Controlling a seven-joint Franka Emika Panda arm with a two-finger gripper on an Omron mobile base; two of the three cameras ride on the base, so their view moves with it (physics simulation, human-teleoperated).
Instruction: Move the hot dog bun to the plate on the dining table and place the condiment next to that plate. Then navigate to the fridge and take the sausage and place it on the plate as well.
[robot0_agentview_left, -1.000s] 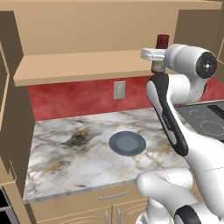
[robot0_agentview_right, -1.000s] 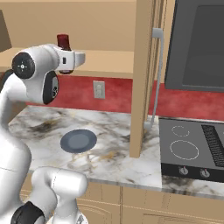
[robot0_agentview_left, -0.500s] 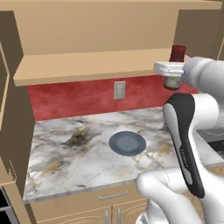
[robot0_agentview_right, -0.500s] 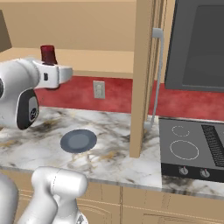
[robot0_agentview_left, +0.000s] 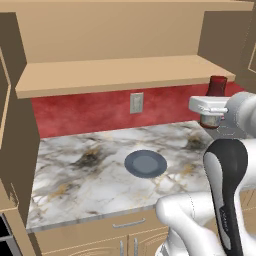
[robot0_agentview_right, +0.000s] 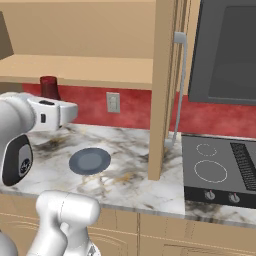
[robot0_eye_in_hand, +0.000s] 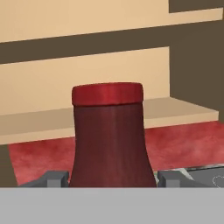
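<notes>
The jaws are sitting clamped on the condiment (robot0_eye_in_hand: 108, 135), a dark-red bottle with a red cap; in the hand view the two finger tips (robot0_eye_in_hand: 52, 179) are pressing against either side of its middle and the bottle is standing upright between them. From the left base view the bottle (robot0_agentview_left: 217, 86) is rising just above the white gripper (robot0_agentview_left: 210, 106) at the far right of the scene, in front of the red back wall and level with the wooden shelf (robot0_agentview_left: 125, 72). From the right base view the same bottle (robot0_agentview_right: 48, 87) is showing at the far left, above the hand, with the arm reaching out sideways over the bench. Below it, the marble bench (robot0_agentview_left: 75, 185) is carrying a small dark blue-grey plate (robot0_agentview_left: 145, 163) near its middle, which is not the plate the task names. Further right in the right base view, an open wooden cabinet door is hanging between the bench and a black cooktop (robot0_agentview_right: 220, 170). The step in hand appears to be carrying the condiment away from the wall bench toward the dining table. The next move is likely calling for holding the bottle steady and upright while the base is driving off, then setting it down beside the large pale plate.
</notes>
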